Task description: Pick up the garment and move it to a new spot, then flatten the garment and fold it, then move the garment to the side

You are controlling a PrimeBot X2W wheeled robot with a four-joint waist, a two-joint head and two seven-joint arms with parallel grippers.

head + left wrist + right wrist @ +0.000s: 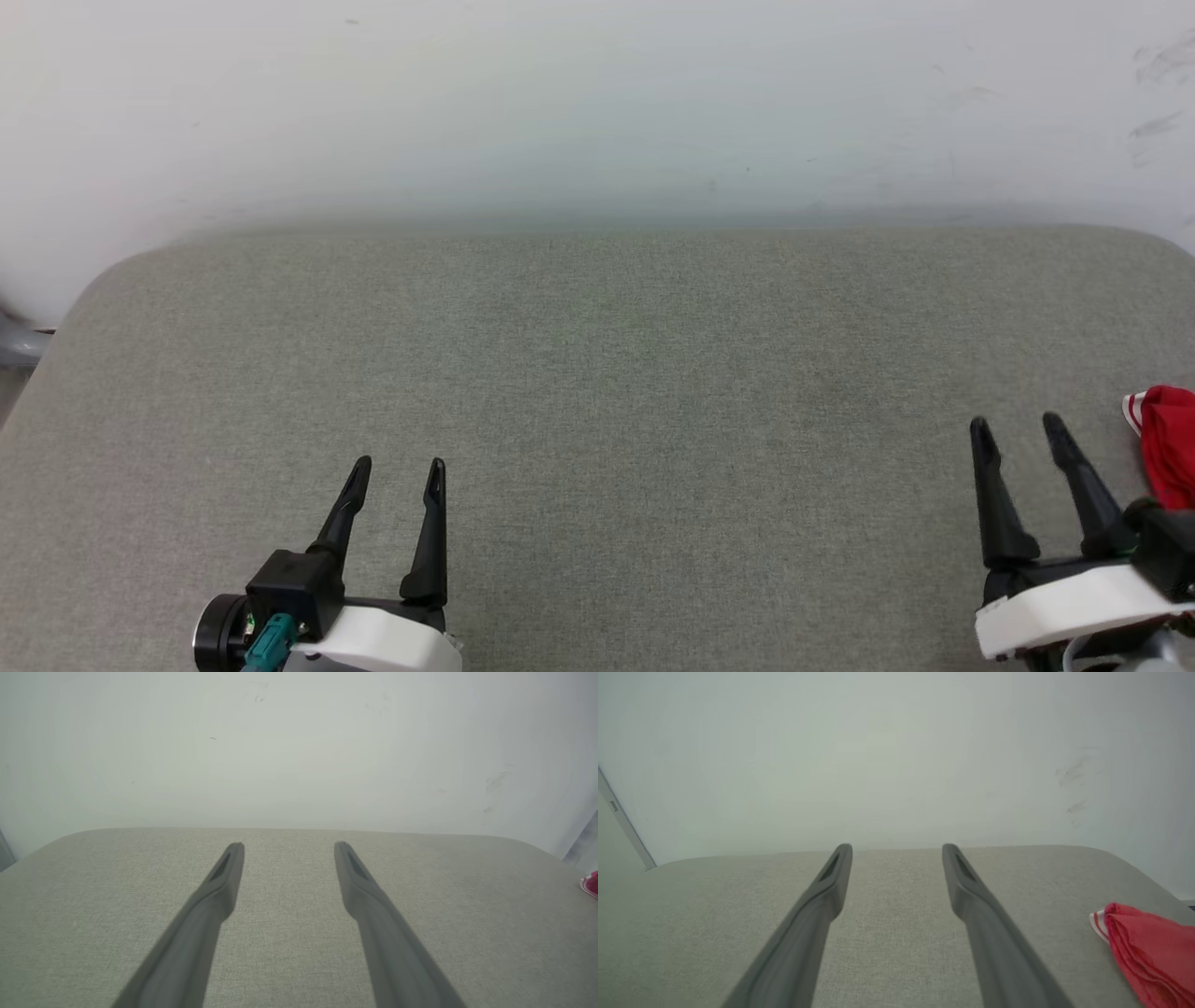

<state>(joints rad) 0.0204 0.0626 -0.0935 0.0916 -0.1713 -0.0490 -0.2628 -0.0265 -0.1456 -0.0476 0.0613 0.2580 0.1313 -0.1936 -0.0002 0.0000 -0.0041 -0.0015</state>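
Right gripper (1018, 427) beside garment (1169, 448)

The padded, round-cornered table top of woven cloth (597, 373) is showing a pale grey-green all over, with a fine heathered weave running through it. The smooth painted wall (597, 103) is reading off-white and is carrying a few faint grey scuff marks (1153, 126). The folded soft cloth garment (1172, 457) is glowing bright red, and its trim (1098, 921) is running in narrow red-and-white stripes. The left gripper (400, 464) and the right gripper (1016, 422) are both wearing matte black fingers (429, 551) on glossy white wrist housings (392, 644). A small plastic plug (271, 644) on the left one is showing teal.
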